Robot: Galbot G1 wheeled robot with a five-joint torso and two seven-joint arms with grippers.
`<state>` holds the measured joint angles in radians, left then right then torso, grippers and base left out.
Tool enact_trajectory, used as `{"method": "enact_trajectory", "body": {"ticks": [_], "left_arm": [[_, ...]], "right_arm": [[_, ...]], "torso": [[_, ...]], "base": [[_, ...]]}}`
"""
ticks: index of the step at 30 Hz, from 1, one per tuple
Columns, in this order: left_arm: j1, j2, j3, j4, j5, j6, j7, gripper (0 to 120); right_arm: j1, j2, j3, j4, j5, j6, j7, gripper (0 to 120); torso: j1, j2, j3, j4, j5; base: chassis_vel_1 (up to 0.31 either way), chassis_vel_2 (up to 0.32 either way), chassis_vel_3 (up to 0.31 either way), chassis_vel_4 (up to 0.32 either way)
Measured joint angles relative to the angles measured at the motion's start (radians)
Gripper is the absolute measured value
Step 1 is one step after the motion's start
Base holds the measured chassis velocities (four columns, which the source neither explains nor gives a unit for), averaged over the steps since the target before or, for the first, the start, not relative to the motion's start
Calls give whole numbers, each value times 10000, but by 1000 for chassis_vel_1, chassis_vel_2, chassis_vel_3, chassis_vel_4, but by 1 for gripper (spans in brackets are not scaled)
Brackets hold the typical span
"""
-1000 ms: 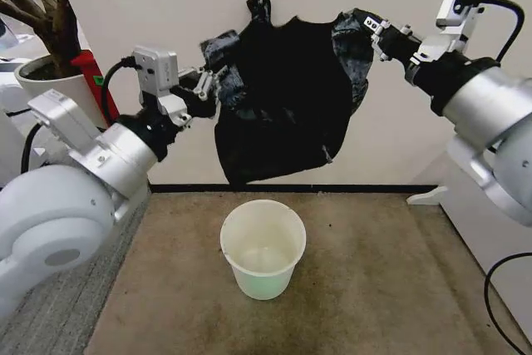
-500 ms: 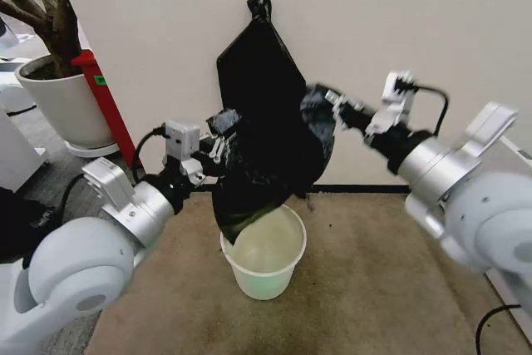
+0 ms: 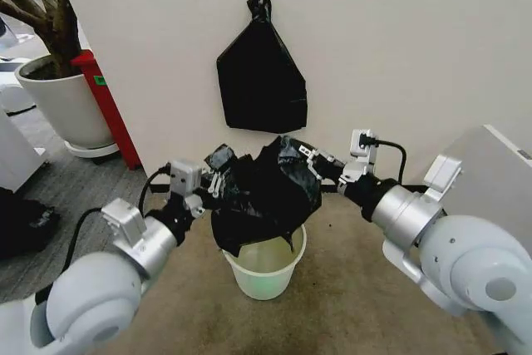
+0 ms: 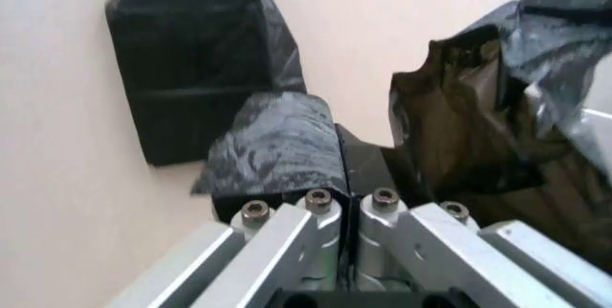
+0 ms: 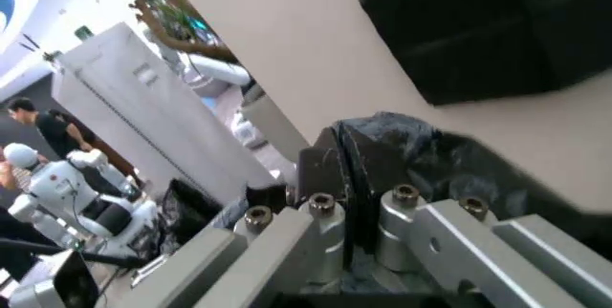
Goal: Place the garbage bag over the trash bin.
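Both grippers are holding the garbage bag [image 3: 264, 197] over the trash bin [image 3: 264, 277].

Head view: left gripper [image 3: 218, 179] and right gripper [image 3: 309, 159] are pinching opposite bag edges just above the bin's rim, the bag's bottom hanging above the opening. Left wrist view: closed jaws are clamping plastic [image 4: 277, 147]. Right wrist view: closed jaws are clamping plastic [image 5: 402, 143].

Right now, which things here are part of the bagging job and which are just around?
In the job: garbage bag, trash bin, left pincer and right pincer gripping the bag's edges.
Just around: knotted bag bundle on the wall, plant pot, red stand.
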<state>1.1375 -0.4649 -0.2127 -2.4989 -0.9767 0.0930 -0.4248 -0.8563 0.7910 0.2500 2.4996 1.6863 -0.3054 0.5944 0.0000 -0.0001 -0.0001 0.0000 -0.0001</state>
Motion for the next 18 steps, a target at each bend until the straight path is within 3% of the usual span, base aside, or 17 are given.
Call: {"method": "enact_trajectory", "body": {"ticks": [6,10,15,18], "left_arm": [[-794,398,-241,-9,-35,-275,130,0],[-866,633,-930,-25,-365,-314,147,0],[744,670,-2542,-28,-501,-258,61,0],[1319,520,-2817,-27,-218,-284,57,0]], "right_arm": [[1326,-402,167,35,893,302,-4,0],[2208,-707,317,35,1547,441,22,0],[2533,-741,132,29,1904,465,-15,0],[2388,-558,-76,25,1849,357,-67,0]], "torso": [[0,0,1,0,1],[0,0,1,0,0],[0,1,0,0,-1],[0,0,0,1,0]], "base": [[0,0,0,0],[0,0,0,0],[0,0,0,0],[0,0,0,0]]}}
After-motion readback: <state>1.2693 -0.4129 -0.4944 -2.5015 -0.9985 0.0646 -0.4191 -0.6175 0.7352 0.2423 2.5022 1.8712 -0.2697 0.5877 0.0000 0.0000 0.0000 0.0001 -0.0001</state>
